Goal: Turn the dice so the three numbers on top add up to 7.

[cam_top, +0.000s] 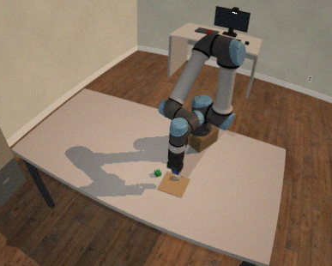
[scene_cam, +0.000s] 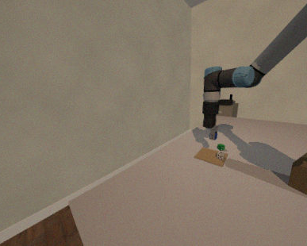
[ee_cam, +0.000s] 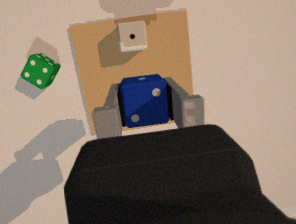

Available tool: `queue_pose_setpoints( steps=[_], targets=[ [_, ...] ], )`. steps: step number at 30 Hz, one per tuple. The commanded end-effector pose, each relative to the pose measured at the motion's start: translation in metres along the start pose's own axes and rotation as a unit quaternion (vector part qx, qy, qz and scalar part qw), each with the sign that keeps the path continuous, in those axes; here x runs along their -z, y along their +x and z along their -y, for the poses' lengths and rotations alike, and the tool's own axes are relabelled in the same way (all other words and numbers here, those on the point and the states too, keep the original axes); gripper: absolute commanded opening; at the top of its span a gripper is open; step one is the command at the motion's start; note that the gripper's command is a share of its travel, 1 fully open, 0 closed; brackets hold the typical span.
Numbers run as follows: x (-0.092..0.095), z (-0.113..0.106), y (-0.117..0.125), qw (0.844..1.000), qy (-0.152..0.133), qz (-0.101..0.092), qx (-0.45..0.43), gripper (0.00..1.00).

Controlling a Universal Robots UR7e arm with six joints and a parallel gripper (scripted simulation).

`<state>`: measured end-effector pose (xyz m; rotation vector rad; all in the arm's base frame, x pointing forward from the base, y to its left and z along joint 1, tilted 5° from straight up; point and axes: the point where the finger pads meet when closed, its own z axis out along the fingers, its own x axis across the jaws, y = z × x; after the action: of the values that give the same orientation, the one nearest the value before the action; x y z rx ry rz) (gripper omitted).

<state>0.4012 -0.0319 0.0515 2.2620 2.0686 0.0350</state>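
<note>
My gripper point(ee_cam: 142, 94) is shut on a blue die point(ee_cam: 143, 99) and holds it above the near part of the tan mat point(ee_cam: 132, 65). The blue die also shows between the fingers in the exterior view point(scene_cam: 212, 134), raised above the table. A white die point(ee_cam: 132, 36) lies flat on the mat's far part with one pip up. A green die point(ee_cam: 40, 70) lies on the table left of the mat, off it, with several pips up. In the top view the gripper point(cam_top: 174, 173) hangs over the mat point(cam_top: 174, 185), with the green die point(cam_top: 157, 172) to its left.
A brown block point(cam_top: 203, 139) stands under the arm's base behind the mat. The table's front edge runs a little way beyond the mat.
</note>
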Motion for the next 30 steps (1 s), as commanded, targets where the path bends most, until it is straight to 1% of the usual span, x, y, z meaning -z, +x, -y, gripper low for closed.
queue_pose_setpoints(
  steps=[1,7,11,15,19,21,26,30],
  targets=[
    [0.000,0.000,0.000,1.000,-0.001,0.000,0.001,0.57],
    [-0.001,0.000,0.000,1.000,-0.001,0.000,0.001,0.57],
    [-0.008,0.000,0.000,1.000,0.000,0.000,0.001,0.57],
    [-0.022,-0.001,-0.001,1.000,0.000,0.000,0.001,0.57],
    [-0.041,-0.001,-0.001,1.000,0.000,0.000,0.001,0.57],
    [-0.041,-0.001,-0.001,1.000,0.000,0.000,0.001,0.57],
    [-0.065,-0.001,-0.001,1.000,0.000,0.000,0.001,0.57],
    [-0.081,-0.002,-0.002,1.000,0.000,0.000,0.001,0.57]
  ],
)
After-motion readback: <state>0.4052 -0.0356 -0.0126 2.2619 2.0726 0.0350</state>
